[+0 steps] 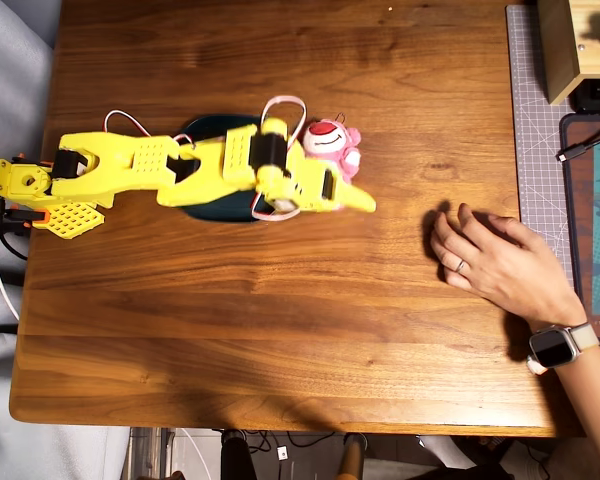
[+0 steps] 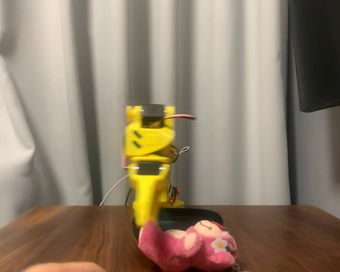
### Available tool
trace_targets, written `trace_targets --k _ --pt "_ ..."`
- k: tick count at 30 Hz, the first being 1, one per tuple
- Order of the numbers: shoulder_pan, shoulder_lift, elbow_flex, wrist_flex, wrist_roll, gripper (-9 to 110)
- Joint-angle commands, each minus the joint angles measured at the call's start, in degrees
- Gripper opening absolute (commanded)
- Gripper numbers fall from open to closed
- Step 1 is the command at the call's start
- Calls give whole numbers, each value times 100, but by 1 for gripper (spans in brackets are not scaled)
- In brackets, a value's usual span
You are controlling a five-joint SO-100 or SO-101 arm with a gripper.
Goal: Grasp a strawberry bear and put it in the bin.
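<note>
The pink strawberry bear [image 1: 332, 142] lies on the wooden table just right of the dark teal bin [image 1: 212, 127]. In the overhead view only its head shows; its body is hidden under my yellow gripper [image 1: 356, 197], which reaches across the bin and over the bear. In the fixed view the bear [image 2: 190, 247] lies on its back in front of the bin [image 2: 194, 215]. The gripper [image 2: 143, 220] points down at the bear's left end. How the jaws stand around the bear is hidden.
A person's hand [image 1: 490, 262] with a watch rests on the table to the right of the bear. A light wooden box [image 1: 570, 48], a grey cutting mat [image 1: 533, 120] and a dark mat [image 1: 592, 200] sit along the right edge. The arm's base [image 1: 20, 188] is at the left edge.
</note>
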Motion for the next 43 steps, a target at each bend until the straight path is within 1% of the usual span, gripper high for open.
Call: trace_targets --k 1,3,5,9,10,11,20,27,34,39,40,43 --pt "264 62 -325 53 35 38" --pt "290 18 -325 53 44 35" --pt "264 -26 -325 62 44 29" --pt "70 -79 -325 35 44 5" --pt "18 -79 -325 26 44 1" --pt "-18 -79 -325 18 44 0" --pt "-255 413 -334 -18 44 0" --pt "316 1195 -308 -229 -53 0" --pt "738 2320 -308 -571 -35 0" --pt "738 2083 -299 -483 -44 0" --pt "694 1951 -308 -466 -44 2" --pt "615 1556 -325 -123 26 23"
